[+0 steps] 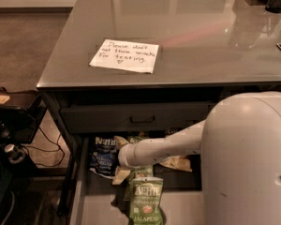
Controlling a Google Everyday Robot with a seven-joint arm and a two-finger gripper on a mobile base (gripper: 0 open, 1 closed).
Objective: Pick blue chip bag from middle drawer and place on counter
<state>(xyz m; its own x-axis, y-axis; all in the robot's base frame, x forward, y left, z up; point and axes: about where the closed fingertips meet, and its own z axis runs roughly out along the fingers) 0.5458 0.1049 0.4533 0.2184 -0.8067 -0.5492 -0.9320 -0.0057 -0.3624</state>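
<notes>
Gripper (120, 168) is held low in the drawer (77, 191); its grip cannot be told. Blue bag (102, 154) is found just left, laid near-to-far.

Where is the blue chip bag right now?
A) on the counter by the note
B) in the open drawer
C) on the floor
B: the blue chip bag lies in the middle drawer, with the gripper down in the drawer beside it, not on the counter.

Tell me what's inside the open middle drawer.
Inside the middle drawer: the blue chip bag at left, a green Jalapeno bag nearer the front, and the pincer just right of the blue one. The arm partly covers more bags; how many is hidden.
</notes>
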